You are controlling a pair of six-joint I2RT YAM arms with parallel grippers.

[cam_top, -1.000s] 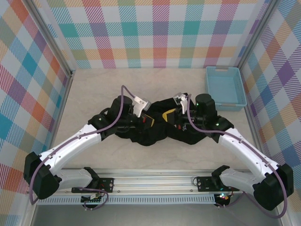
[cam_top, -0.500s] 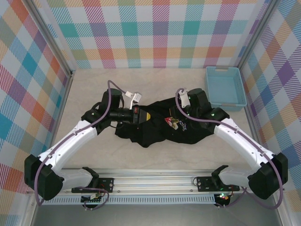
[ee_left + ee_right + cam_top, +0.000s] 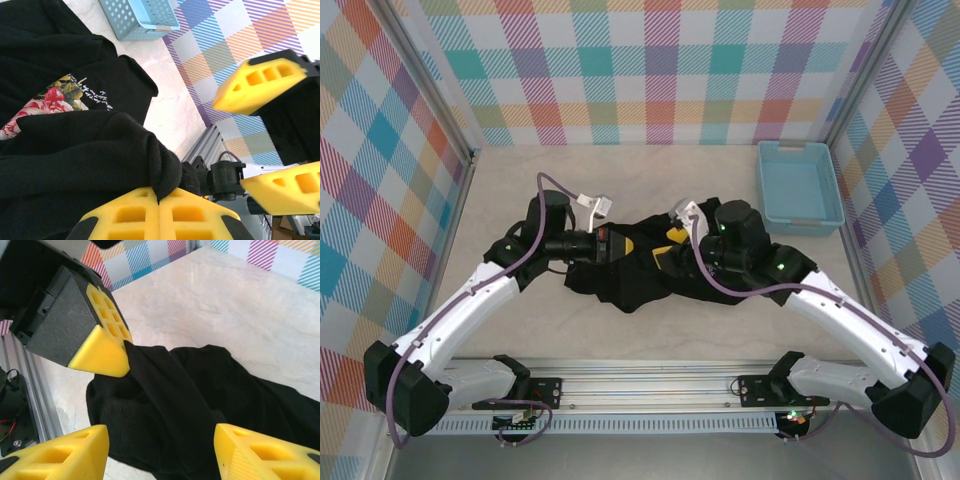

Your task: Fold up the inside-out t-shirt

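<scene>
From above, the black t-shirt [image 3: 650, 278] lies bunched up on the table [image 3: 520, 190], its long way running left to right. My left fingers [image 3: 625, 244] pinch it near its left end, I think to pull it flat.

Left wrist: they are closed on a fold.

Right wrist: my right fingers [image 3: 80, 450] stand wide and empty, ready to grab.

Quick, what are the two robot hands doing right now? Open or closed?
Left gripper: closed, pinching a fold of the black t-shirt.
Right gripper: open, holding nothing.
</scene>
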